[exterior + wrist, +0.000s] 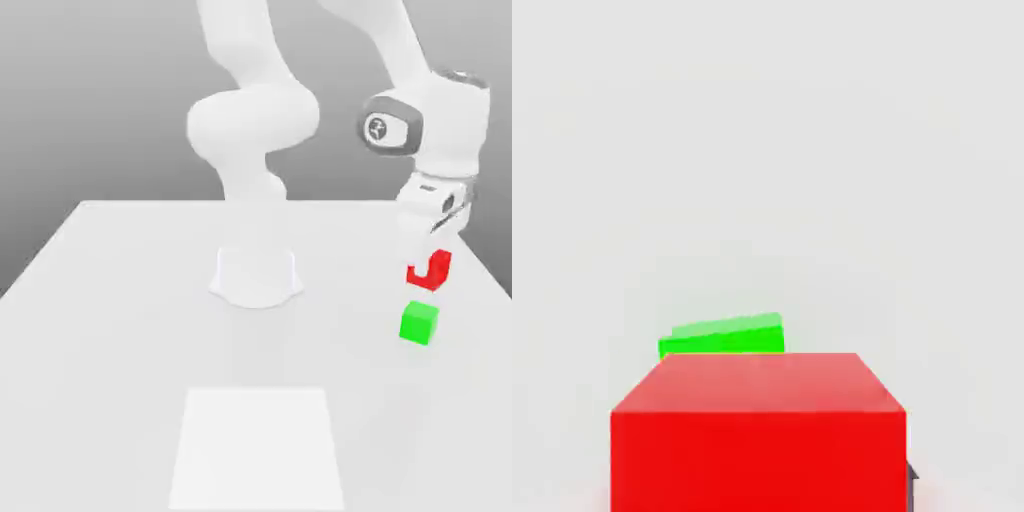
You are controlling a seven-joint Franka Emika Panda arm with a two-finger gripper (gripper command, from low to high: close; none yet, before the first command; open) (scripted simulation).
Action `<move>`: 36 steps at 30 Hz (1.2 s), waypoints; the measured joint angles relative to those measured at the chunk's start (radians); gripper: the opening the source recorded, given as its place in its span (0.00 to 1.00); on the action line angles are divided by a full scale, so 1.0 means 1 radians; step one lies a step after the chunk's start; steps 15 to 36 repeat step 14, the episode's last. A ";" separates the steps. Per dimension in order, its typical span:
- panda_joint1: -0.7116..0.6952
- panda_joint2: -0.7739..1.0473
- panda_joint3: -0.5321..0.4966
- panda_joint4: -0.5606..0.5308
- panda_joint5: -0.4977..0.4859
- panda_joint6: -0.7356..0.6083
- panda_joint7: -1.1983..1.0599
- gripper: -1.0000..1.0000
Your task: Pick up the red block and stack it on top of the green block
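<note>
The red block (437,270) hangs above the table at the exterior view's right, with my gripper (426,262) shut on it; a white finger covers part of its face. Just below and slightly nearer sits the green block (419,323) on the white table (130,300). A gap separates the two cubes. In the hand view the red block (758,430) is large and close, and a strip of the green block (724,336) peeks out past its far edge.
The arm's white base (256,275) stands at the table's middle. A paler square patch (258,445) marks the table's near side. Open table surface stretches across the exterior view's left.
</note>
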 joint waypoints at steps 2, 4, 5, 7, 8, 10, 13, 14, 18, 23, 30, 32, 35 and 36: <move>-0.036 0.038 0.021 0.002 -0.063 0.026 0.041 0.00; -0.076 0.078 0.043 0.005 -0.125 0.056 0.083 0.00; -0.093 0.098 0.052 0.006 -0.155 0.073 0.104 0.00; -0.125 0.138 0.068 0.007 -0.211 0.109 0.141 0.00; -0.137 0.159 0.073 0.008 -0.236 0.128 0.159 0.00; -0.154 0.199 0.079 0.008 -0.279 0.169 0.188 0.00; -0.157 0.255 0.082 0.006 -0.299 0.236 0.203 0.00; -0.154 0.272 0.083 0.005 -0.285 0.260 0.193 0.00; -0.154 0.272 0.083 0.005 -0.285 0.260 0.193 0.00; -0.154 0.272 0.083 0.005 -0.285 0.260 0.193 0.00; -0.154 0.272 0.083 0.005 -0.285 0.260 0.193 0.00; -0.154 0.272 0.083 0.005 -0.285 0.260 0.193 0.00; -0.154 0.272 0.083 0.005 -0.285 0.260 0.193 0.00; -0.154 0.272 0.083 0.005 -0.285 0.260 0.193 0.00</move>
